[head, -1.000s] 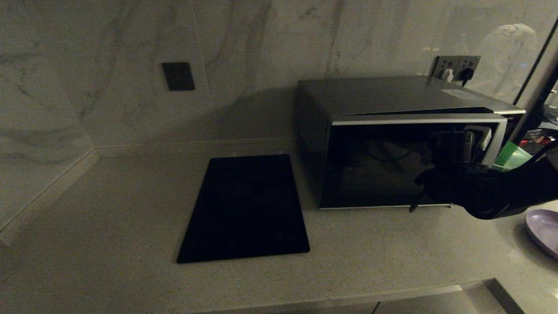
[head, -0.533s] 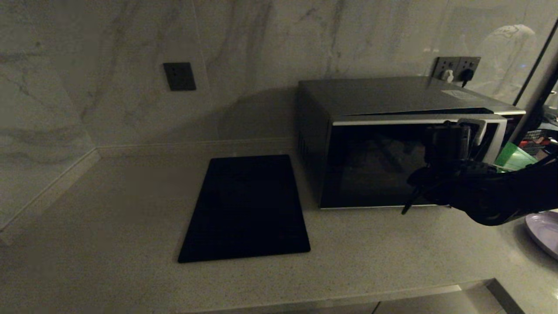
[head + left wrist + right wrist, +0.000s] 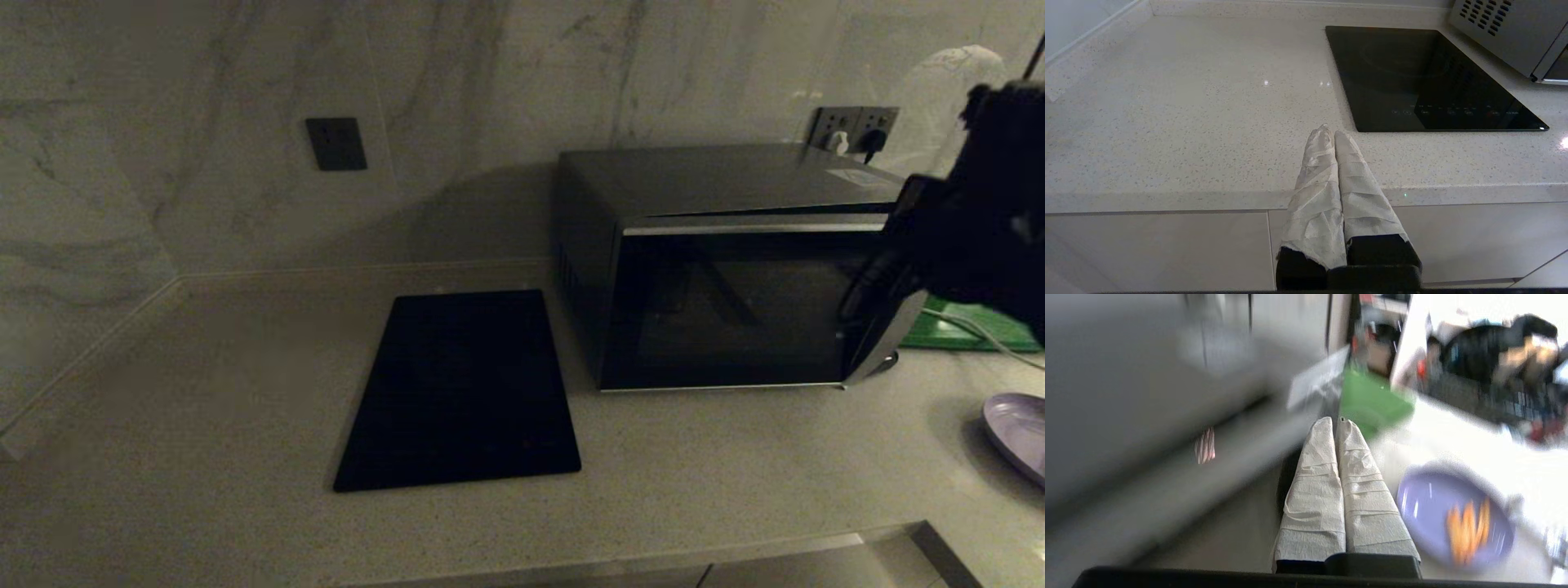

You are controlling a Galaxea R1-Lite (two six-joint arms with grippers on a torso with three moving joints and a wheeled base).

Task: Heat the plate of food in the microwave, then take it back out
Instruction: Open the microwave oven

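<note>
Microwave (image 3: 718, 269): large dark grey box oven, black glass door with silver trim along top, sits upright toward the back right of the worktop, rear close to the wall, vented side panel facing left; door looks slightly ajar at its right edge, top gap visible, right-hand panel mostly hidden. Plate of food (image 3: 1455, 522): round shallow pale-lavender plate, a few short orange-yellow sticks lying roughly parallel near its middle, flat on the worktop near the right edge, in front and to the right of the microwave, apart from it; only its left rim (image 3: 1016, 429) shows in head view
</note>
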